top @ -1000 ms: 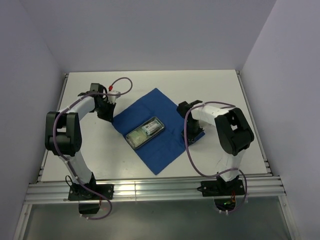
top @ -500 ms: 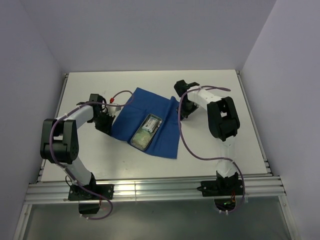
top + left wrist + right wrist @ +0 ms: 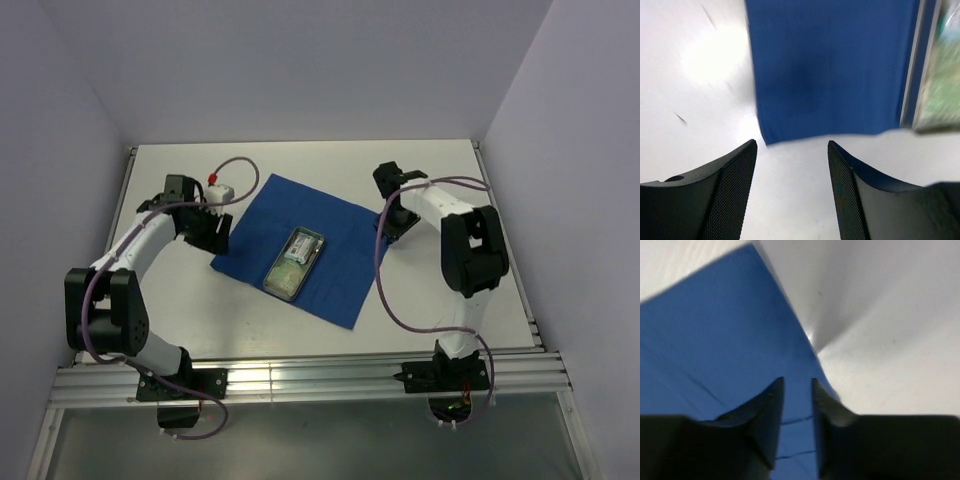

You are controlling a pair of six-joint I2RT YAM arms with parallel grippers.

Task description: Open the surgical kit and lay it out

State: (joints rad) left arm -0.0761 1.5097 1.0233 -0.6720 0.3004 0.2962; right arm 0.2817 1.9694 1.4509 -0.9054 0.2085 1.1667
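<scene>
White table [image 3: 300,160], plain pale walls [image 3: 300,60], aluminium rail [image 3: 300,380] front.

Matt royal-blue cloth wrap [image 3: 255,225], shiny clear plastic box [image 3: 283,284], smooth white table [image 3: 300,165] with faint sheen

open table [image 3: 300,165] rings the cloth [image 3: 335,285] — only the box [image 3: 297,262] at its centre, the left arm [image 3: 150,235] and right arm [image 3: 440,205] obstruct.

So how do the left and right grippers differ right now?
The left gripper stands wide open over the white table, just off a corner of the blue cloth; the right gripper shows only a narrow gap, above the cloth's edge. Neither appears to hold anything.
</scene>
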